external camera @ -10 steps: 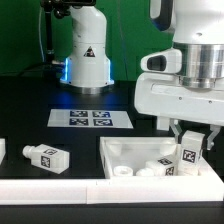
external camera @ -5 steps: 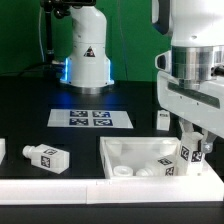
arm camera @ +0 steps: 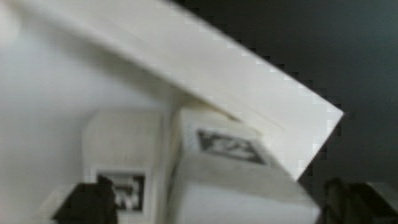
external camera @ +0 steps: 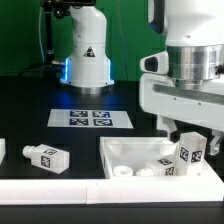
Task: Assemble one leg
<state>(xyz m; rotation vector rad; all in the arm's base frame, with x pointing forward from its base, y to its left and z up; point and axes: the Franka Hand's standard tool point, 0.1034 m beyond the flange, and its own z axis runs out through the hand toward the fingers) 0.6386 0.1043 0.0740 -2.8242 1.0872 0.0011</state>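
My gripper (external camera: 189, 152) is at the exterior view's right, above the right end of the wide white tray-like panel (external camera: 125, 150). It is open around a leg (external camera: 187, 153), a stubby white peg with a black-and-white tag, standing in the panel's near right corner. In the wrist view the leg (arm camera: 231, 175) fills the space between the dark fingertips (arm camera: 80, 205), with the panel's wall (arm camera: 214, 70) running behind it. A second tagged white piece (arm camera: 125, 165) shows beside the leg. Another leg (external camera: 45, 157) lies on the table at the left.
The marker board (external camera: 92, 118) lies flat on the black table behind the panel. The robot base (external camera: 85, 60) stands at the back. A further white piece (external camera: 2, 151) sits at the far left edge. Low round white bits (external camera: 122, 171) sit inside the panel.
The hand has turned and shifted slightly, to the exterior view's right and then back left. The leg sits at about the same height in the panel. The loose parts have not moved.
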